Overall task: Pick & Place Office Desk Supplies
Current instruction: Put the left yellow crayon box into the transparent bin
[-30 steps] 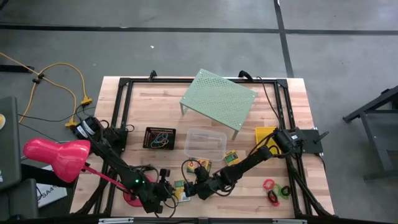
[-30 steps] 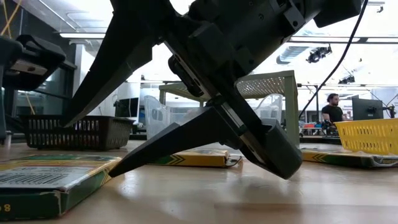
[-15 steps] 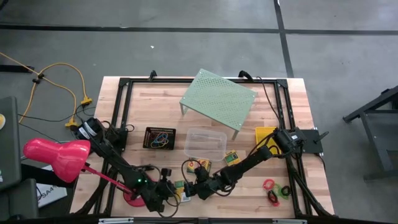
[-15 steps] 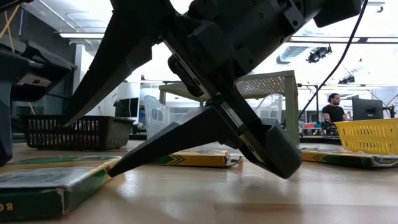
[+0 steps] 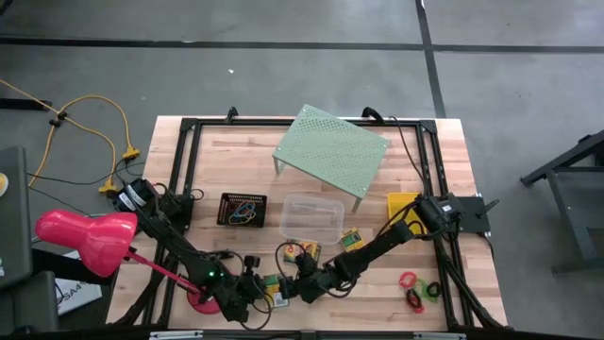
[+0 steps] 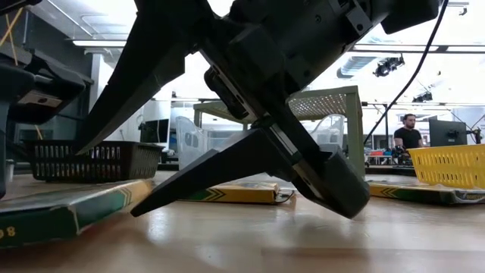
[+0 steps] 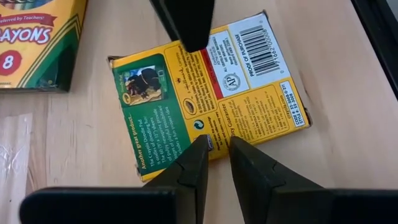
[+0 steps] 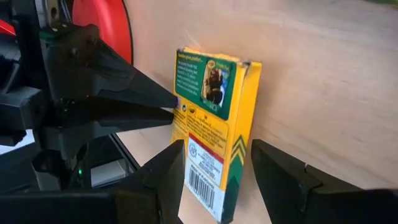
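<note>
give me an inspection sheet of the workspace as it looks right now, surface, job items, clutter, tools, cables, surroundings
Surface: wooden table with black frame.
Job's things: crayon box near the front edge; second crayon box beside it; black mesh tray holding rubber bands; clear tub; yellow basket; coloured rings front right.
Clutter: pink desk lamp; green perforated shelf.
Grippers: left tool pressing on the crayon box's edge; right tool open, straddling the same box.
Cables: yellow cable on the floor.
Surroundings: person far behind.
</note>
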Controlling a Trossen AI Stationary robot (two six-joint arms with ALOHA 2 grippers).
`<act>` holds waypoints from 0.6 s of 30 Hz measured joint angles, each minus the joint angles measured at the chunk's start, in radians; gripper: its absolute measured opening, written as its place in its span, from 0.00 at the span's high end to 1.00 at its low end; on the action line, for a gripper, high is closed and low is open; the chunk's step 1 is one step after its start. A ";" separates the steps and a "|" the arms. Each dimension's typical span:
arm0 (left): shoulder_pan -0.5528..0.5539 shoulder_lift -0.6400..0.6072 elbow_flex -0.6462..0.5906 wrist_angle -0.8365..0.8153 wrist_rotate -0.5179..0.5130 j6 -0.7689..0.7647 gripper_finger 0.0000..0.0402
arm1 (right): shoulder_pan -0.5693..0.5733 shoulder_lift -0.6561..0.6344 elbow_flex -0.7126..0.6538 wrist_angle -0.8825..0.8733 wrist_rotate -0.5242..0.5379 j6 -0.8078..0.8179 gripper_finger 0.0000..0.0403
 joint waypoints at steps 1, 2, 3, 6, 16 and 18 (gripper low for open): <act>0.000 0.000 0.000 -0.001 0.001 -0.003 0.84 | 0.000 0.000 0.000 0.000 -0.008 0.003 0.57; 0.000 0.000 0.000 -0.001 0.002 -0.004 0.84 | 0.000 0.000 0.000 0.000 -0.013 0.008 0.57; 0.000 0.000 0.000 -0.002 0.002 -0.004 0.84 | 0.000 0.000 0.000 0.000 -0.013 0.013 0.57; 0.000 0.001 -0.001 -0.003 0.002 -0.005 0.84 | 0.000 0.000 0.000 0.000 -0.013 0.017 0.57; -0.001 0.002 -0.003 -0.006 0.002 -0.006 0.84 | -0.010 0.000 0.000 0.070 -0.039 -0.007 0.57; -0.001 0.002 -0.003 -0.006 -0.009 -0.006 0.84 | -0.015 0.000 0.000 0.070 -0.045 -0.009 0.57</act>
